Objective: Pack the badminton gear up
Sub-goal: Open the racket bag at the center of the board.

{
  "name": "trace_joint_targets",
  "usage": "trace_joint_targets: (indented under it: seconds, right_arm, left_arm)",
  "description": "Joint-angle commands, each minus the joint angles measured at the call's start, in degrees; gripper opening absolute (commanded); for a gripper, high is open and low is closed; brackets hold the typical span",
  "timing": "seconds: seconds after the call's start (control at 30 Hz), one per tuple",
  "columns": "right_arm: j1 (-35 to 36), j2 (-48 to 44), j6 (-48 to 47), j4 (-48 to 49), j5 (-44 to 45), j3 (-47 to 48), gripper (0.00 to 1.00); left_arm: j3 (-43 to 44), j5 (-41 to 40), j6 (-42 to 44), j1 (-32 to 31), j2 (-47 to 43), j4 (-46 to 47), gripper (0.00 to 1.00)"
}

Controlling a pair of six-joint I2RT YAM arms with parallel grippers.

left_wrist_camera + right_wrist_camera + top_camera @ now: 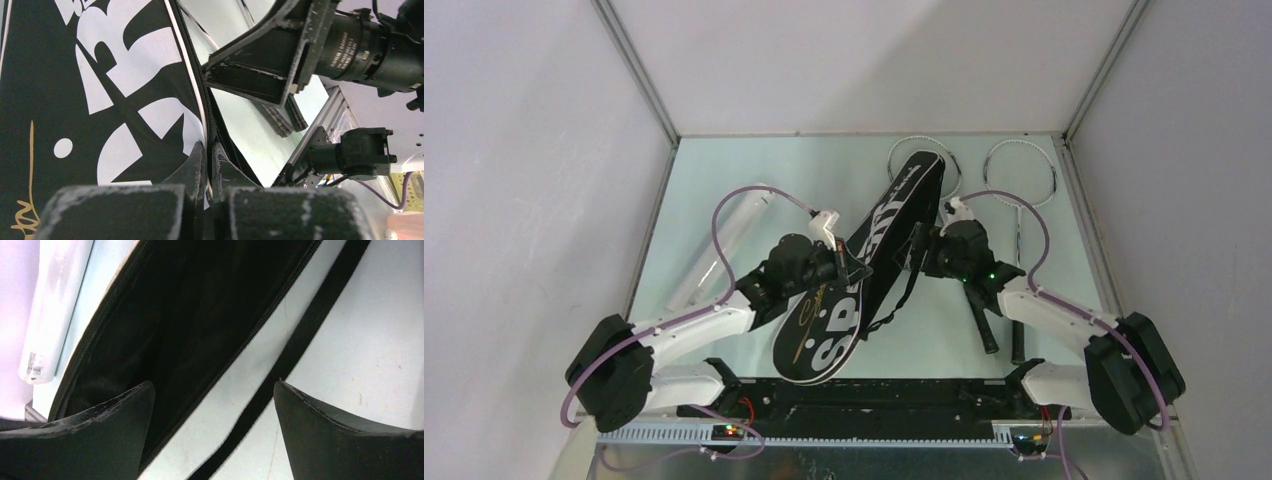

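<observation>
The black bag [864, 265] lettered "SPORT" lies slanted across the middle of the table. My left gripper [852, 265] is shut on its zippered edge [202, 107], with the fingertips [200, 160] pinching the seam. My right gripper [916, 250] hovers open at the bag's right side. In the right wrist view that gripper [212, 390] spans the bag's dark open interior [165, 315] and a black strap [300, 340] lying on the table. Two silver rackets lie at the back right; one head [904, 146] is partly under the bag and the other [1021, 172] is in full view. The white tube [724, 240] lies on the left.
The racket handles [984, 325] reach toward the right arm's base. White walls close the table on three sides. The tube's end [45, 340] lies just beyond the bag in the right wrist view. A rail [854, 385] runs along the near edge.
</observation>
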Motion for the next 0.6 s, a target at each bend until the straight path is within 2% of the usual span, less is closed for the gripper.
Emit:
trace_joint_targets:
  seconds: [0.0,0.07,0.13,0.17,0.2,0.23,0.27,0.33,0.4,0.43,0.5,0.57]
  right_arm:
    - [1.4,3.5,0.7,4.5,5.2,4.8,0.90]
    - [2.7,2.3,-6.4,5.3,7.8,5.5,0.91]
    - [3.7,-0.2,-19.1,5.9,10.1,5.6,0.91]
    - [3.8,-2.3,-29.9,5.6,9.9,5.6,0.92]
    - [3.8,-3.4,-35.9,3.6,7.7,5.6,0.93]
    - [3.9,-5.8,-45.8,1.9,5.1,5.6,0.94]
    - [3.8,-6.9,-50.0,-0.9,3.0,5.6,0.95]
    - [2.9,-9.9,-57.8,-2.8,-2.8,5.6,0.96]
    - [1.2,-12.4,-64.0,-4.4,-12.5,5.6,0.98]
    - [0.6,-13.5,-69.0,-5.3,-21.1,5.6,0.99]
    - [-0.8,-14.0,-75.9,-7.6,-31.6,5.7,0.99]
    - [-1.4,-13.2,-81.8,-12.6,-38.9,7.1,0.99]
  left_arm:
    - [0.5,1.6,2.5,-0.3,-2.9,1.2,0.00]
    - [0.6,1.5,4.3,-0.5,-4.0,-0.6,0.00]
    - [0.5,3.0,8.0,-0.4,-5.3,-2.2,0.00]
    - [1.0,4.4,11.5,-0.4,-6.1,-4.3,0.00]
    - [1.4,4.6,12.9,-0.4,-6.5,-5.5,0.00]
    - [2.2,4.8,15.4,-0.3,-7.3,-7.7,0.00]
    - [2.6,5.3,16.7,-0.3,-7.7,-8.6,0.00]
    - [2.7,7.6,19.9,-0.3,-8.7,-10.0,0.00]
    - [2.9,11.0,23.4,-0.4,-9.6,-11.0,0.00]
    - [2.9,11.8,25.1,-0.4,-10.2,-11.4,0.00]
    - [3.0,12.7,26.3,-0.3,-11.0,-11.4,0.00]
    - [3.6,12.9,26.7,-0.2,-11.5,-11.9,0.00]
